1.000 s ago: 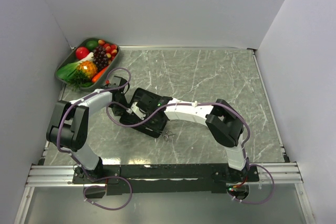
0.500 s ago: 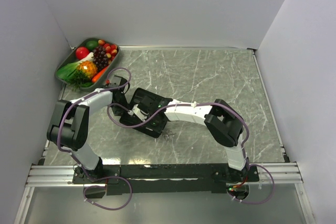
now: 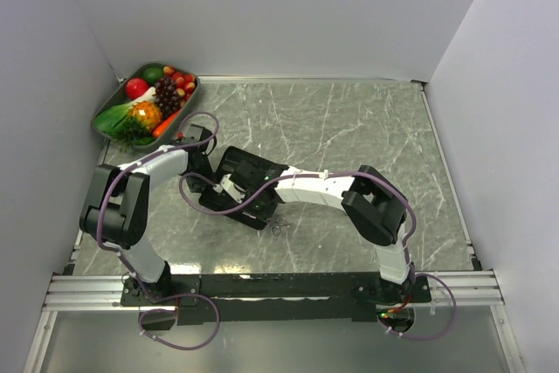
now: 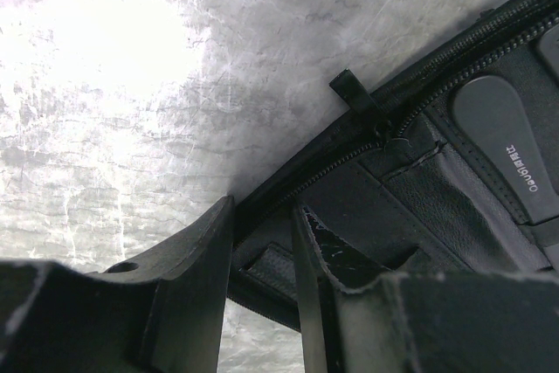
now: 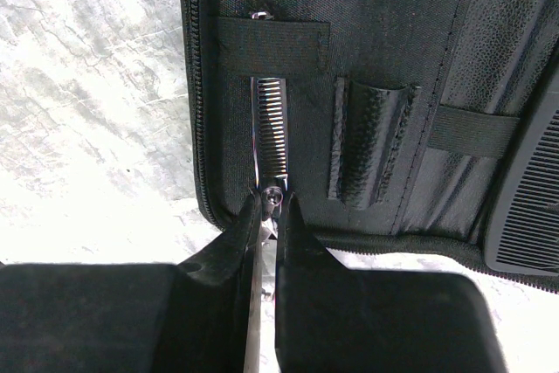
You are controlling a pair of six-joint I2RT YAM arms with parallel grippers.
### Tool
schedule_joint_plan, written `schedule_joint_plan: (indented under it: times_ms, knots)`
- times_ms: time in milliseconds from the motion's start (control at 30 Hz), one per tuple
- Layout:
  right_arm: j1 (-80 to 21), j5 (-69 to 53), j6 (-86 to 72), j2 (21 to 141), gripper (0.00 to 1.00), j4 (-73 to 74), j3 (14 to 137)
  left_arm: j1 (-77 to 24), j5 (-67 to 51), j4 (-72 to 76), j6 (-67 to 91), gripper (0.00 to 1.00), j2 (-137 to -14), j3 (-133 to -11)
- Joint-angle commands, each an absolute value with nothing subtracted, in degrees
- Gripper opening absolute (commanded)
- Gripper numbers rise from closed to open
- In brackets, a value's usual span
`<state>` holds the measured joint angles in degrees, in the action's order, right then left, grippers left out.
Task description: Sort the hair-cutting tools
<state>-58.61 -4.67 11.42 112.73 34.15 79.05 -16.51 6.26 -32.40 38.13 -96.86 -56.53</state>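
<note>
The right hand [image 5: 269,209] pinches the scissors [image 5: 271,124] lying in the pouch [image 5: 376,32]. The left hand [image 4: 262,216] is part open astride the pouch's edge.

3 cameras cover the scene. The top external one sits high above and behind the arm bases [image 3: 150,284], looking down over the whole table [image 3: 367,128], walls [image 3: 288,15] included. The left wrist camera looks past the left gripper [image 4: 262,216] at very close range onto an edge of the black pouch [image 4: 454,181] and the table beside it. The right wrist camera looks along the right gripper [image 5: 269,203], equally close, onto the pouch's lining and the toothed scissors [image 5: 271,128] there. All 3 views share the pouch; the 2 wrist views show different edges.
</note>
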Motion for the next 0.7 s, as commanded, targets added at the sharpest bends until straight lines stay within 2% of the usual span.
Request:
schedule_joint_plan:
  times_ms: [0,667]
  knots:
    - [-58.45,-4.04,10.46,111.45,0.0,37.7,76.82,-19.69,-2.55,-27.95,40.25,0.38,-103.27,-54.05]
    - [-58.27,-2.46,11.25,109.51,0.0,39.99,76.73,-19.69,-2.81,-28.12,39.99,0.38,-103.97,-55.11]
